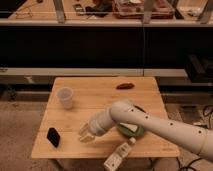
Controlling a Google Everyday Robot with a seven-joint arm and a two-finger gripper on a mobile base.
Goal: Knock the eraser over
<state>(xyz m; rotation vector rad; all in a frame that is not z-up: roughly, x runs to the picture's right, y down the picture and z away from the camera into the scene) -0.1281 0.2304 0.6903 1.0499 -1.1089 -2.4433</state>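
The eraser (53,137) is a small black block standing on the front left of the wooden table (100,95). My gripper (86,133) hangs low over the table's front middle, to the right of the eraser and apart from it by a short gap. My white arm (150,122) reaches in from the right.
A clear plastic cup (65,97) stands at the left, behind the eraser. A dark reddish-brown oblong thing (124,86) lies at the back. A green bowl (131,130) sits under my arm. A white bottle (117,157) lies at the front edge.
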